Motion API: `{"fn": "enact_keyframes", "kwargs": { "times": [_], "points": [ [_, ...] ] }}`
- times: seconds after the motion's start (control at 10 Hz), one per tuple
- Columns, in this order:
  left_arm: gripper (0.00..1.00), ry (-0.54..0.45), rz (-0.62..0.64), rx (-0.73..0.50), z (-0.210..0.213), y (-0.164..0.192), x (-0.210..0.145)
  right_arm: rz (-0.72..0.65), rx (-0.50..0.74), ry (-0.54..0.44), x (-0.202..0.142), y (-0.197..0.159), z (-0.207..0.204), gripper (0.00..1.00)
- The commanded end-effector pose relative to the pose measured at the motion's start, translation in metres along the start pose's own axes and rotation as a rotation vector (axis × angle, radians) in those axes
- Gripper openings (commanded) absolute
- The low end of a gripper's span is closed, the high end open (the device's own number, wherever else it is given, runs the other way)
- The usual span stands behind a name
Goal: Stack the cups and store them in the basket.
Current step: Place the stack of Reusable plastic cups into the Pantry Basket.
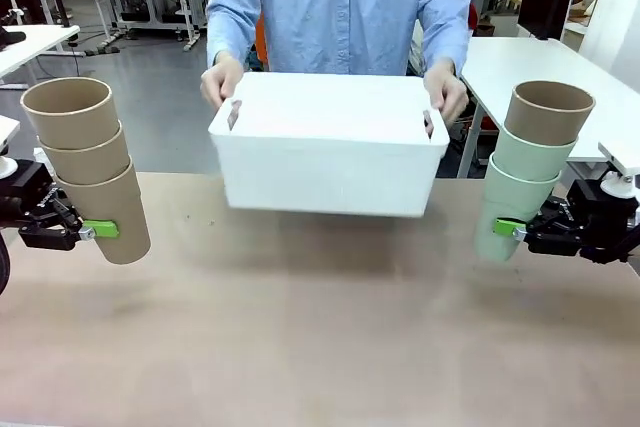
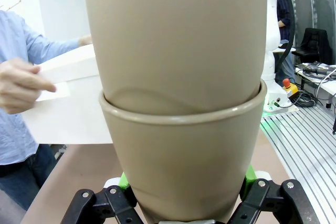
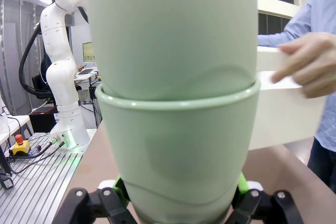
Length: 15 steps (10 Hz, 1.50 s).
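Note:
My left gripper [image 1: 100, 230] is shut on the bottom cup of a stack of three tan-brown cups [image 1: 90, 167], held tilted above the table at the left; the left wrist view shows that stack [image 2: 178, 129] close up between my fingers. At the right, my right gripper [image 1: 510, 229] is shut on a stack [image 1: 530, 167] of two mint green cups with a tan-brown cup on top; the green cups [image 3: 176, 124] stand between the fingers in the right wrist view. A person holds the white basket [image 1: 330, 162] by both short sides above the table's far middle.
The person's hands [image 1: 222, 82] grip the basket's handle slots. The wooden table [image 1: 320, 337] stretches in front of both stacks. White desks and other furniture stand behind the person.

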<state>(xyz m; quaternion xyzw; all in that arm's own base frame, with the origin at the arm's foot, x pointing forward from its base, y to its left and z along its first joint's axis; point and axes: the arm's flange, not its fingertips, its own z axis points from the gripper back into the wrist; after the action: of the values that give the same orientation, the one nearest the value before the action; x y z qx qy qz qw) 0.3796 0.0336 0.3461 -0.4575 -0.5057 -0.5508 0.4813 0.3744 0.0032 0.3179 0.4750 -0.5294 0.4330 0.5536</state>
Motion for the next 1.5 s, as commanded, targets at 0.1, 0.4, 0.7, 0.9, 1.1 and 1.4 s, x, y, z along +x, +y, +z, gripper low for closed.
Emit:
{"fn": "enact_keyframes", "kwargs": {
  "times": [0.1,0.4,0.7,0.9,1.1,1.4],
  "points": [
    [0.85,-0.005,-0.011,0.0,-0.0016,-0.0023,0.006,0.011,-0.001,-0.001,0.0043,-0.0001,0.0004,0.85],
    [0.85,-0.005,-0.011,0.0,-0.0016,-0.0023,0.006,0.011,-0.001,-0.001,0.0043,-0.0001,0.0004,0.85],
    [0.85,-0.005,-0.011,0.0,-0.0016,-0.0023,0.006,0.011,-0.001,-0.001,0.0043,-0.0001,0.0004,0.85],
    [0.85,-0.005,-0.011,0.0,-0.0016,-0.0023,0.006,0.011,-0.001,-0.001,0.0043,-0.0001,0.0004,0.85],
    [0.85,-0.005,-0.011,0.0,-0.0016,-0.0023,0.006,0.011,-0.001,-0.001,0.0043,-0.0001,0.0004,0.85],
    [0.85,-0.005,-0.011,0.0,-0.0016,-0.0023,0.006,0.011,-0.001,-0.001,0.0043,-0.0001,0.0004,0.85]
  ]
}}
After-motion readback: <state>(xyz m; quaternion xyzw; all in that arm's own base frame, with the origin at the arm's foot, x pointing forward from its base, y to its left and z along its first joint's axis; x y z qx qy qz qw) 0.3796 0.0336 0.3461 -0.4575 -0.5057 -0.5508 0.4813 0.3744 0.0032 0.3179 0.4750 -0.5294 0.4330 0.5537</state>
